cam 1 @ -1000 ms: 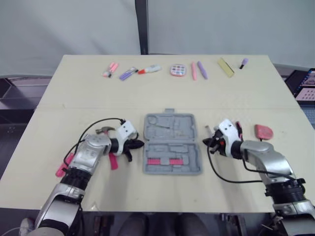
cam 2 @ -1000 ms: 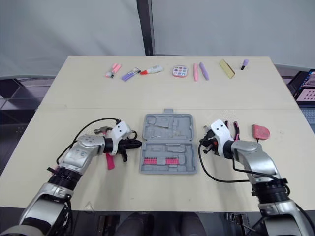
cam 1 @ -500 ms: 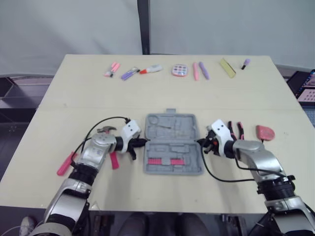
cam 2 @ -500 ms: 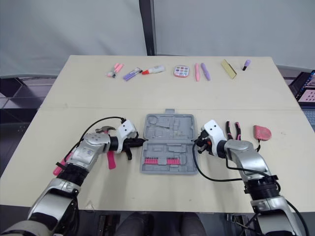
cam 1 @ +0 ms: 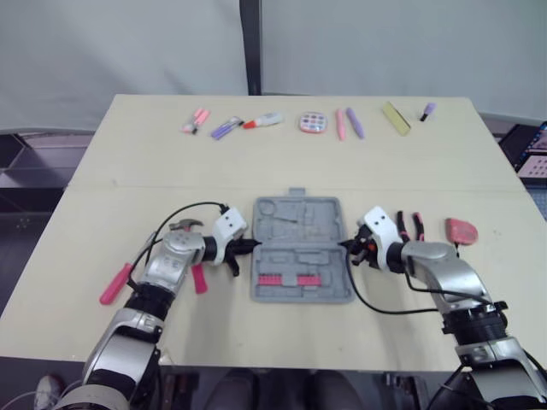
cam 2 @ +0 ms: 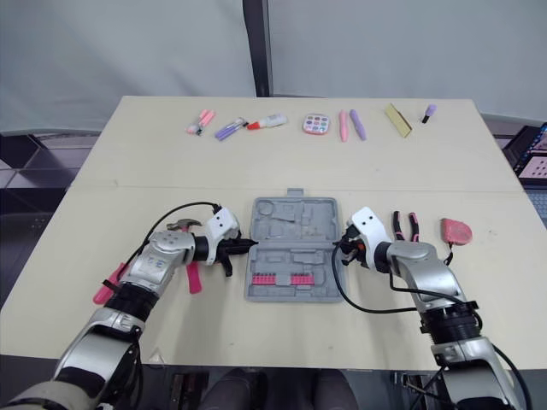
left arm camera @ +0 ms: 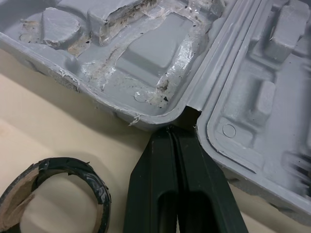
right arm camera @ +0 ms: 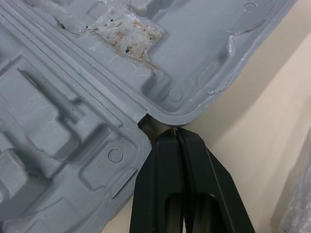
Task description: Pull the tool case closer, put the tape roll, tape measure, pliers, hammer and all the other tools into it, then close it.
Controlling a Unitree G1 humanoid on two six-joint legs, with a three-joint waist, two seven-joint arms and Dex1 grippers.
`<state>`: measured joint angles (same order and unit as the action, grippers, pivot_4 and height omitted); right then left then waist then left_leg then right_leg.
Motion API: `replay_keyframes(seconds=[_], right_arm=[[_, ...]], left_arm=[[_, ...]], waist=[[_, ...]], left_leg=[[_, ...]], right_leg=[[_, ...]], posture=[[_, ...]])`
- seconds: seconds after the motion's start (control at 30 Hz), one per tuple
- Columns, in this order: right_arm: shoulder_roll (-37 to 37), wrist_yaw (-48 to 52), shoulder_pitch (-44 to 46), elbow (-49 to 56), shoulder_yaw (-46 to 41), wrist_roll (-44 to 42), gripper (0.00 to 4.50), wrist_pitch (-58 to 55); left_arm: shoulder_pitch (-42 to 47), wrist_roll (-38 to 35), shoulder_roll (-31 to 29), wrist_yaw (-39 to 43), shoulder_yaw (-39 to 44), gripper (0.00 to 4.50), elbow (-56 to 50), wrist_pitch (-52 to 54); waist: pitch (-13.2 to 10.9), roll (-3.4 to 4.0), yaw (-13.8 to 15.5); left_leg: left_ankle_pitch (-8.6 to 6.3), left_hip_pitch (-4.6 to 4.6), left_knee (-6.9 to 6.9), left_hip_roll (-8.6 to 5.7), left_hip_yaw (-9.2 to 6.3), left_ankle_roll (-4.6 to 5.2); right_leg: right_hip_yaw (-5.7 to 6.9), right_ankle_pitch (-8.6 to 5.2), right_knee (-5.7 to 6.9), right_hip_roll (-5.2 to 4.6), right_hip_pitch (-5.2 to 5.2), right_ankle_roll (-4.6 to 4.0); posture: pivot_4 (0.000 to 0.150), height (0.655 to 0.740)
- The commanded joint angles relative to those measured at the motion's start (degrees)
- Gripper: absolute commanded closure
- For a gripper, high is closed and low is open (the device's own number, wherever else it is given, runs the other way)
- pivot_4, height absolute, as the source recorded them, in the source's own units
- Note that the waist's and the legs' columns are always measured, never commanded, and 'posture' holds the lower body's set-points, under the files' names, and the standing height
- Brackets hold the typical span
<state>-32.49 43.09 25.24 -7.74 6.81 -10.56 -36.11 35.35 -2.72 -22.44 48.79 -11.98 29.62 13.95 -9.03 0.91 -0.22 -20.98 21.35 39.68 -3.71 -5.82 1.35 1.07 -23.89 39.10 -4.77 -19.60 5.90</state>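
Observation:
The grey tool case lies open and flat at the table's middle, with a row of pink bits in its near half. My left gripper is shut, its tips touching the hinge notch on the case's left edge. My right gripper is also shut, tips at the hinge notch on the right edge. A black tape roll lies just beside the left gripper. The hammer lies partly under my left forearm. Pink-handled pliers and a pink tape measure lie right of the case.
A pink screwdriver lies at the near left. Along the far edge sit markers, a round palette, pink and purple pens and a yellow strip. Bare table lies between that row and the case.
Both grippers have moved inward to the case's side edges. The right one slid left, away from the pliers. The case itself stays in place.

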Motion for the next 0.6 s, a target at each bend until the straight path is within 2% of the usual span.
replay_keyframes(seconds=[0.03, 0.6], right_arm=[[-0.41, 1.96, -1.31, 4.31, 0.06, -1.13, 4.42, -0.26], [-3.74, 3.88, -9.02, 16.66, -1.28, -3.73, 4.42, -6.06]], left_arm=[[-1.56, 0.15, 0.67, 0.83, -0.86, 4.41, -3.43, 1.10], [-11.13, -1.60, -0.94, 1.80, -1.81, 4.41, -22.47, 11.84]], waist=[[0.00, 0.00, -0.02], [0.00, 0.00, -0.01]], left_leg=[[0.00, 0.00, 0.00, 0.00, 0.00, 0.00], [0.00, 0.01, -0.09, 0.01, 0.00, 0.00]], right_leg=[[-0.01, 0.00, 0.00, 0.00, 0.00, 0.00], [-0.09, 0.00, -0.11, 0.00, 0.02, 0.00]], posture=[[0.150, 0.7134], [0.150, 0.7134]])
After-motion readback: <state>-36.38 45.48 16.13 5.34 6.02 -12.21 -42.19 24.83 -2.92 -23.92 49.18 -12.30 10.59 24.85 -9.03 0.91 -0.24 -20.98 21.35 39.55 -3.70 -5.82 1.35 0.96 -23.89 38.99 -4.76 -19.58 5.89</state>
